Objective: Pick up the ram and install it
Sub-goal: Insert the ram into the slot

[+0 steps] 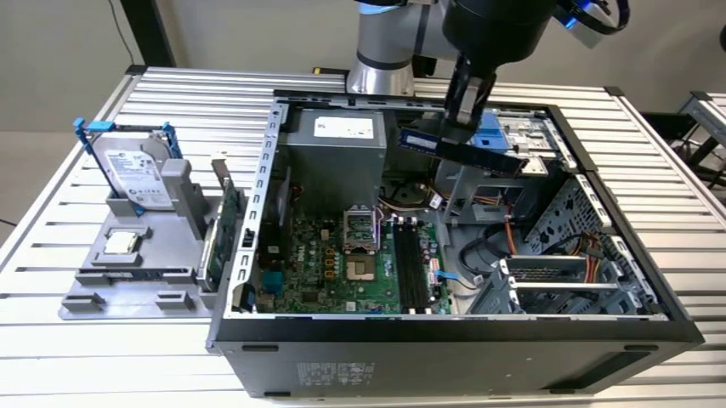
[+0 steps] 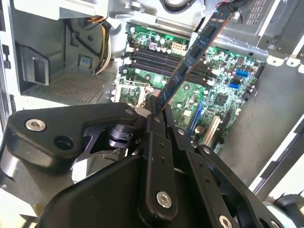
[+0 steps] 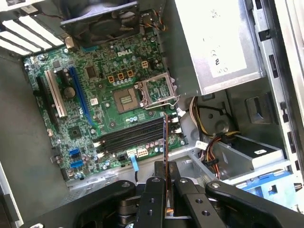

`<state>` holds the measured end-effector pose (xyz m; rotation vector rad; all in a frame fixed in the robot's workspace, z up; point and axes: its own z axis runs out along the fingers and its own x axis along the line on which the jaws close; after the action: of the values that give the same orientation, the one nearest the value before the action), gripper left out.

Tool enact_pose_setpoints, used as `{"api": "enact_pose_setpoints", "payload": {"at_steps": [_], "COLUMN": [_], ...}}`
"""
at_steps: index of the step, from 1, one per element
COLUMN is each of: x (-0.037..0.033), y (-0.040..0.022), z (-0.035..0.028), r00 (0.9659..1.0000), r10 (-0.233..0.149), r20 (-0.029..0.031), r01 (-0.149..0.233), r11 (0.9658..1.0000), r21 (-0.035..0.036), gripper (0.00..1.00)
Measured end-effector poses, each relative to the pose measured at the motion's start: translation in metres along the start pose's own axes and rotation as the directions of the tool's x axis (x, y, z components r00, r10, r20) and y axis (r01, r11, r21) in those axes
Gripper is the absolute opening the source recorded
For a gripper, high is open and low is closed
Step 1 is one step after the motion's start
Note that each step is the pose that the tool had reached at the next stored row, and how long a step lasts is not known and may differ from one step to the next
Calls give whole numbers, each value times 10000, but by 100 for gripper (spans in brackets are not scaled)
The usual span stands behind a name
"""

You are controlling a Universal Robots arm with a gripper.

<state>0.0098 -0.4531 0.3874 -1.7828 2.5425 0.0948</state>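
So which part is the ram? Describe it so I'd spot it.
Find the open computer case. Above it the gripper pinches a long, thin blue stick with dark chips: the ram. Unlike the broad green motherboard below, it is narrow and held in the air.

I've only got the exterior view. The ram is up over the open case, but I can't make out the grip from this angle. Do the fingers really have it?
Observer: Yes. In the second wrist view the fingers are shut on the ram nearer its middle, and the stick juts out free on both sides of them.
Operator: Is any stick already sitting in the memory slots?
Observer: None that I can see. In the first wrist view the black memory slots all look empty, and the ram appears edge-on, held off the board and not seated.
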Motion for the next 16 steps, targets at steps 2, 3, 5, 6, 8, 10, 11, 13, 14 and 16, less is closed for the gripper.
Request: {"api": "enact_pose_setpoints", "payload": {"at_steps": [2, 3, 5, 6, 8, 10, 11, 13, 14, 16], "x": [0, 0, 0, 0, 0, -1, -1, 0, 0, 0], "y": [0, 0, 0, 0, 0, 0, 0, 0, 0, 0], "z": [0, 0, 0, 0, 0, -1, -1, -1, -1, 0], "r00": [9996, 9991, 9974, 9962, 9931, 9891, 9868, 9813, 9784, 9719], "r10": [283, 424, 725, 875, 1176, 1473, 1622, 1924, 2068, 2353], "r20": [8, 11, 21, 26, 36, 43, 48, 60, 67, 80], "r01": [-283, -424, -725, -875, -1177, -1473, -1622, -1925, -2069, -2353], "r11": [9996, 9991, 9974, 9962, 9930, 9891, 9867, 9812, 9783, 9718], "r21": [15, 22, 39, 47, 63, 79, 86, 101, 109, 125], "gripper": [0, 0, 0, 0, 0, 0, 0, 0, 0, 0]}}
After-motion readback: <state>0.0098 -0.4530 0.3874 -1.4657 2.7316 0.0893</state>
